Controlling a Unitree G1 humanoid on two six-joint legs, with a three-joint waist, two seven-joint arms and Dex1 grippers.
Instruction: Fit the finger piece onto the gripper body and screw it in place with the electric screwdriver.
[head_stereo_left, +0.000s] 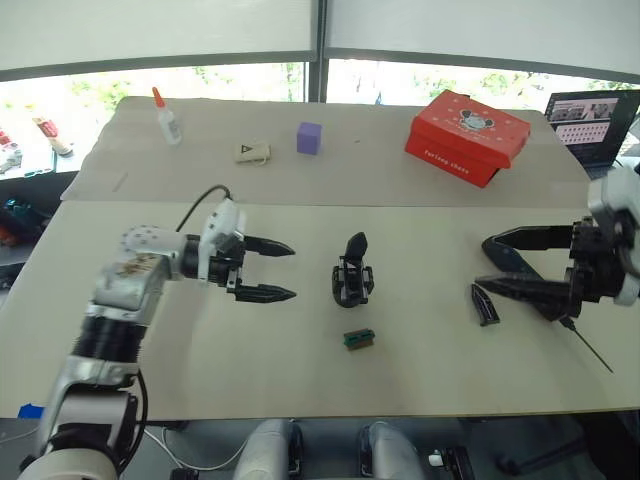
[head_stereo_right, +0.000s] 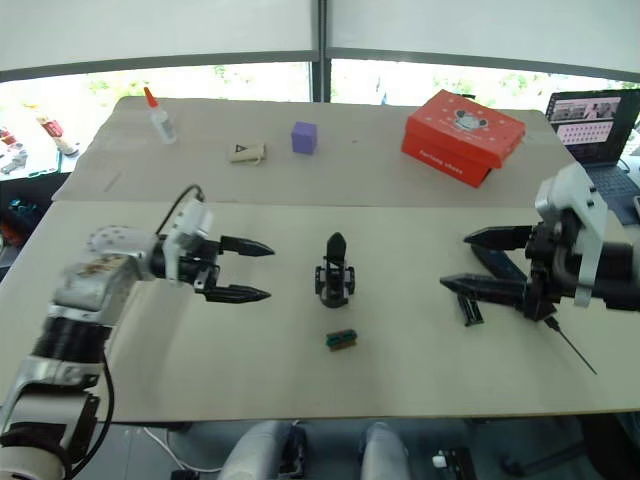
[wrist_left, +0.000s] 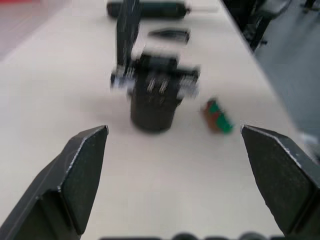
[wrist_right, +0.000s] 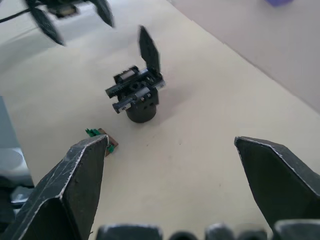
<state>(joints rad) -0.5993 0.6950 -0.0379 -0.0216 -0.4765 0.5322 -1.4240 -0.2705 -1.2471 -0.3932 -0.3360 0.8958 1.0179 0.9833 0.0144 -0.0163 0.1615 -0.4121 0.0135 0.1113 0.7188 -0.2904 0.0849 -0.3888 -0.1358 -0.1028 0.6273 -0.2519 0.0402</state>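
Observation:
The gripper body (head_stereo_left: 352, 275) stands upright in the middle of the table, one pointed black finger sticking up from it. My left gripper (head_stereo_left: 294, 272) hovers open a short way to its left, pointing at it, nothing between its fingers. The finger piece (head_stereo_left: 485, 303) lies flat on the table to the right. My right gripper (head_stereo_left: 482, 261) is open just above and beside it, holding nothing. The electric screwdriver (wrist_left: 150, 9) lies beyond the finger piece in the left wrist view. Its thin metal bit (head_stereo_left: 590, 350) pokes out under my right arm.
A small green-and-brown block (head_stereo_left: 359, 338) lies just in front of the gripper body. At the far side are a red box (head_stereo_left: 467, 135), a purple cube (head_stereo_left: 309, 137), a small tan item (head_stereo_left: 252, 152) and a glue bottle (head_stereo_left: 167, 117). A laptop (head_stereo_left: 590, 120) sits far right.

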